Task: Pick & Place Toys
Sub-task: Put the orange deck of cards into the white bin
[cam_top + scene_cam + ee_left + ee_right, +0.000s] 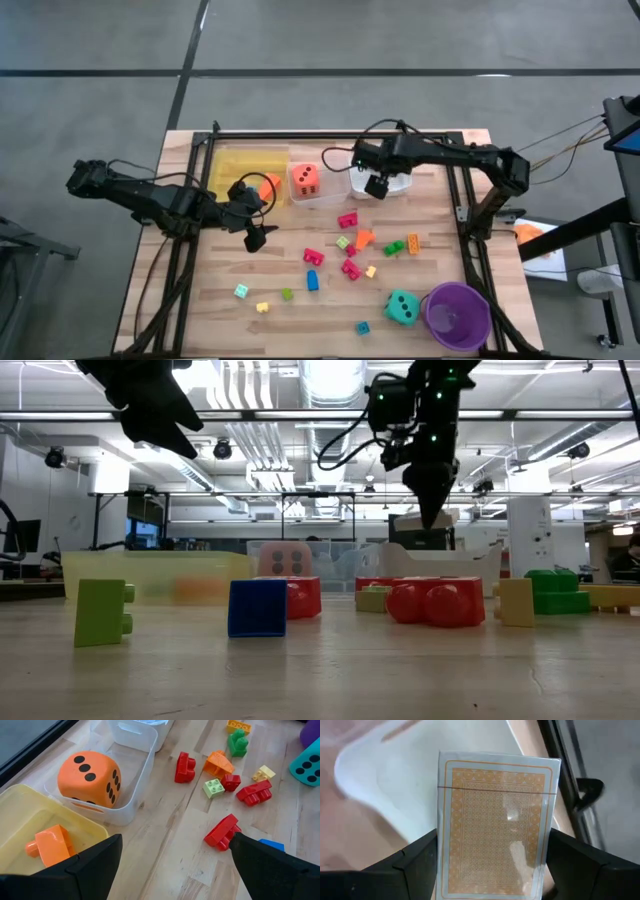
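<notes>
My right gripper (pixel 377 186) is shut on a pack of orange-backed cards (pixel 495 825) above the white tray (pixel 380 785) at the table's far side. My left gripper (pixel 255 232) is open and empty, just near of the yellow tray (pixel 235 165), in which an orange block (pixel 50 845) lies. An orange die (pixel 305 180) sits in the clear tray (pixel 135 805). Several small blocks lie on the table's middle, among them a red one (pixel 222 831) and a blue one (pixel 312 281). A teal die (pixel 402 308) rests near the purple cup (pixel 457 315). My right gripper pinches the card pack by its two long sides (pixel 442 845) between its two fingers. The fingers point down from above. The pack's patterned face is toward the wrist camera, and the pack is lifted clear over the white tray.
The three trays stand side by side along the table's far edge. The purple cup stands at the near right corner. Dark frame rails run down both sides of the table. Bare wood (pixel 220 290) lies at the near left.
</notes>
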Controlling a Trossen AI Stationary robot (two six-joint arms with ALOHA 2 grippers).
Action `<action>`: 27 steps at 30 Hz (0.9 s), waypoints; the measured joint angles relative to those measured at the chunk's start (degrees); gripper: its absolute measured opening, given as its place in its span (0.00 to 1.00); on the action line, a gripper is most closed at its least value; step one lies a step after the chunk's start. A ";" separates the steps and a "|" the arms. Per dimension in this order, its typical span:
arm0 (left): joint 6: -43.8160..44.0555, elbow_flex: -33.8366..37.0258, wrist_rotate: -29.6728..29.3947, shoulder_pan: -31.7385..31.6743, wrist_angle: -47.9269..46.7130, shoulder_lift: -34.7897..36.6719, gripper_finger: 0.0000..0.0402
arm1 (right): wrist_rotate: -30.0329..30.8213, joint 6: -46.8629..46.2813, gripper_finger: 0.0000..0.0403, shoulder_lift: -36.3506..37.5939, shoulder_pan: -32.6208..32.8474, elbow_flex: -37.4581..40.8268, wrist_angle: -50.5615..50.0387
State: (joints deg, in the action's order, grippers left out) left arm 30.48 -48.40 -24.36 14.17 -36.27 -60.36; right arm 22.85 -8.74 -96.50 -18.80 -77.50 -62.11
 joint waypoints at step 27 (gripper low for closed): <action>-0.13 0.00 -0.01 0.00 0.11 0.00 0.91 | -5.72 -12.64 0.74 -0.52 -4.39 12.55 17.57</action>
State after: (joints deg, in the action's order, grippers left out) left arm 30.35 -48.40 -24.37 14.17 -36.16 -60.36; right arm 17.12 -21.38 -97.02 -23.19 -64.95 -44.54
